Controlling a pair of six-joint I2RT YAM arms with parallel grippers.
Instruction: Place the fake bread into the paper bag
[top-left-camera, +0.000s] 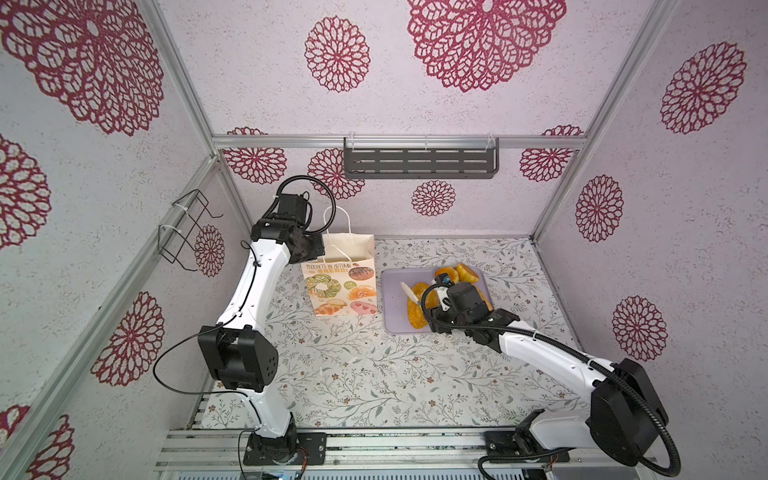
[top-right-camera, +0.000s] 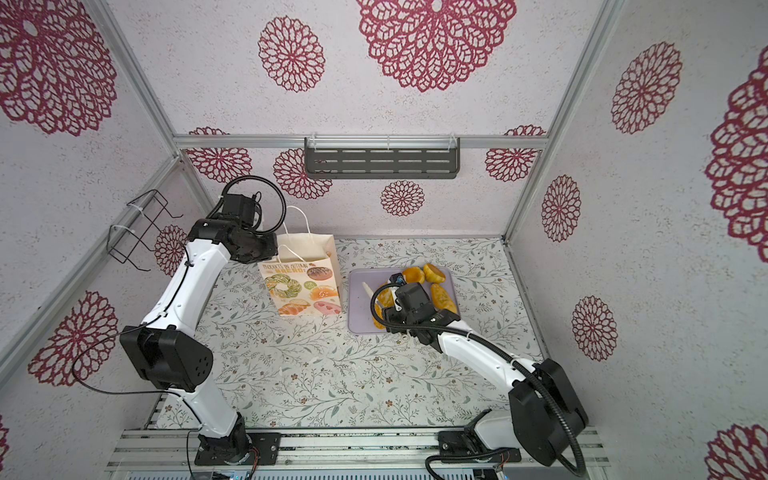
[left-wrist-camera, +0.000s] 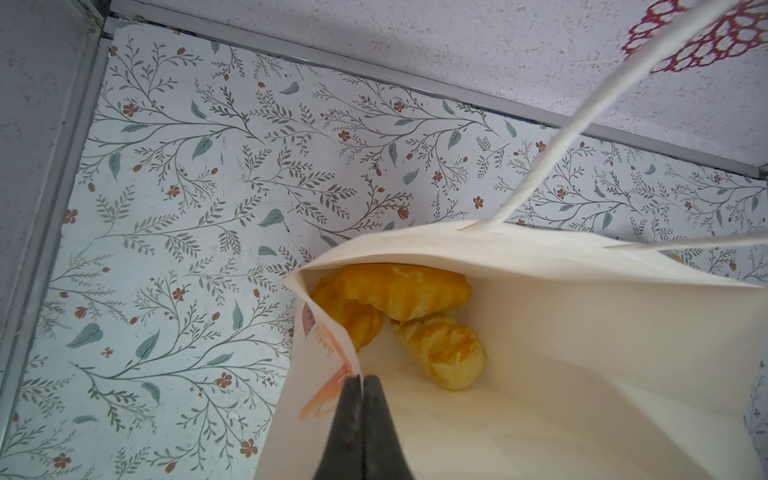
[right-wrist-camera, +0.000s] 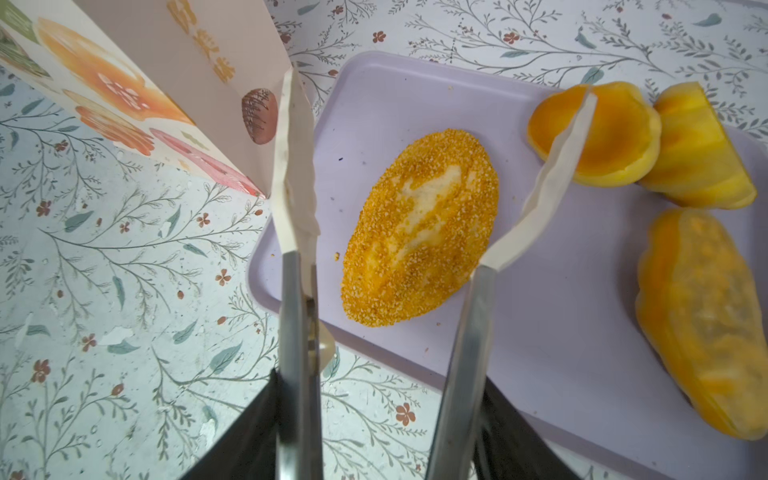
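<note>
Between the right end effector's (right-wrist-camera: 378, 419) tongs (right-wrist-camera: 297, 311) lies a crumbed loaf (right-wrist-camera: 419, 232).

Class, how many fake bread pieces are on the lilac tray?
4: crumbed loaf between the tongs' tips, two buns at the tray's far end, long loaf on its right. More may be hidden.

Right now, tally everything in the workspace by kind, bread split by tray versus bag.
fake bread on the lilac tray: 4
fake bread in the paper bag: 3 visible
paper bag: 1
lilac tray: 1
tongs: 1
total: 10
</note>
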